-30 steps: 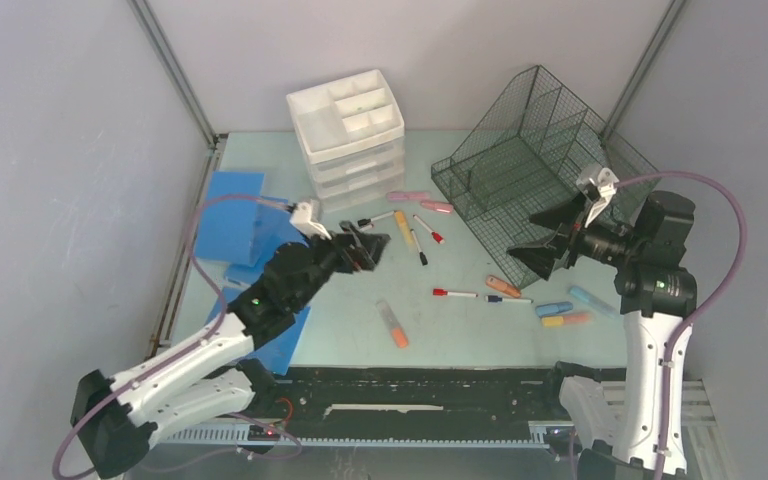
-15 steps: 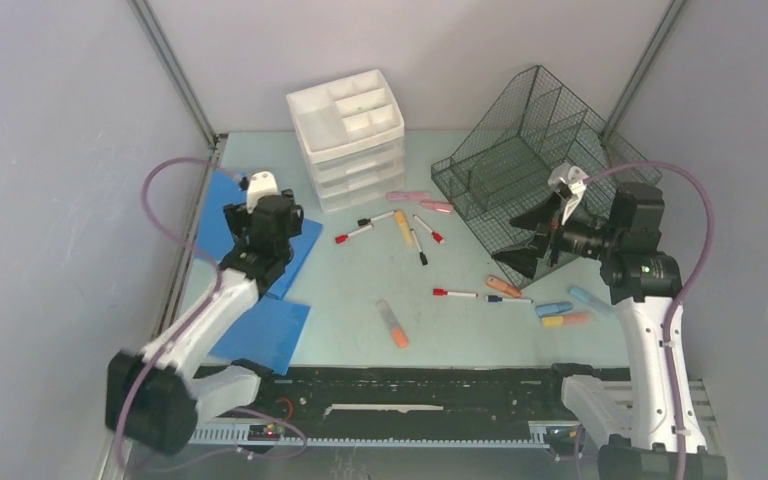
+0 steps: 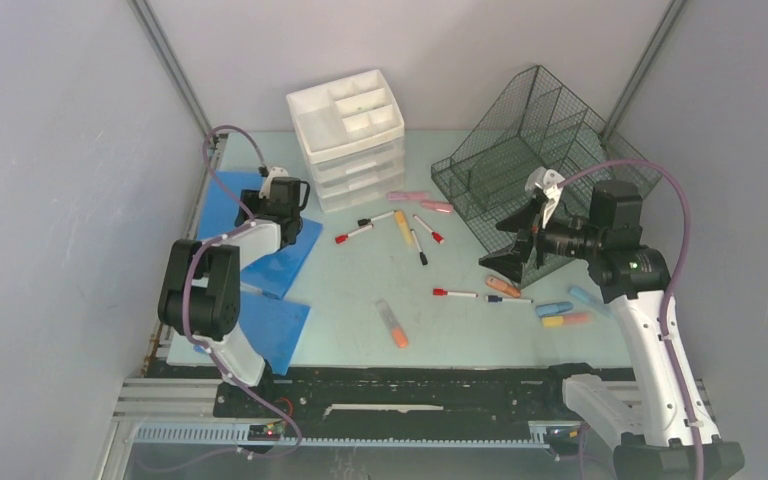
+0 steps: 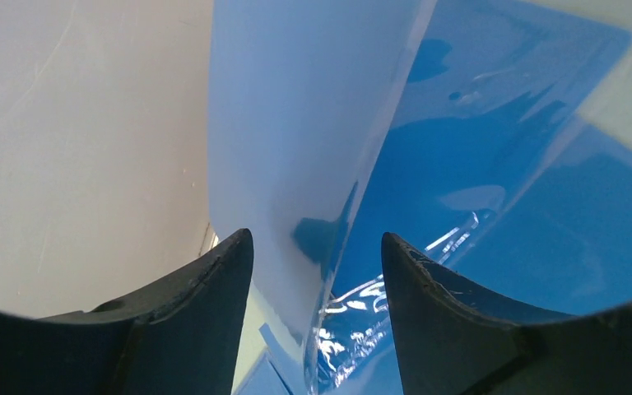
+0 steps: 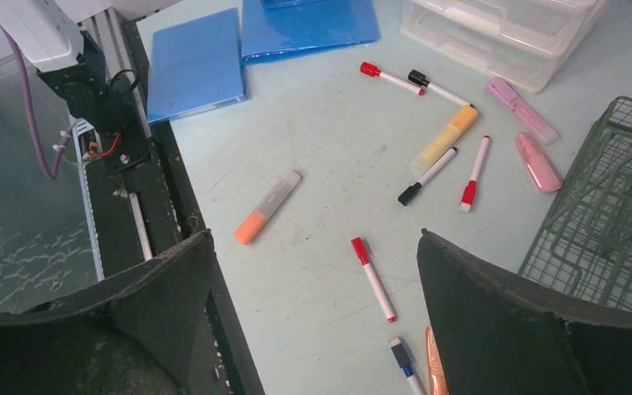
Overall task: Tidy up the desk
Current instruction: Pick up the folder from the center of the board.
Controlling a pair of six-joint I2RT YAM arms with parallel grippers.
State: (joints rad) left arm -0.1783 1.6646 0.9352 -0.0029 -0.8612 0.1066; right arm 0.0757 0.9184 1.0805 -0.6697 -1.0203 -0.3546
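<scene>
Top external view shows the desk [image 3: 360, 290] filling the floor between grey walls, with a black rail [image 3: 410, 392] along its near edge. The left gripper [image 4: 317, 247] is over the desk's left edge, close to the wall. Its fingers stand parted on either side of the raised cover of a blue folder [image 4: 296, 123], with a gap on each side and no pinch on it. A second blue folder [image 5: 193, 62] lies flat at the near edge beside the rail.

The right gripper [image 5: 313, 247] hovers released and empty over the desk's middle right. A red pen [image 5: 373, 278] lies below, between its fingers. An orange highlighter [image 5: 267, 207] lies ahead of its left finger, with bare desk around it. A wire tray [image 3: 530, 150] stands close beside this gripper's right finger. More pens lie scattered further ahead, before a white drawer unit [image 3: 350, 130].
</scene>
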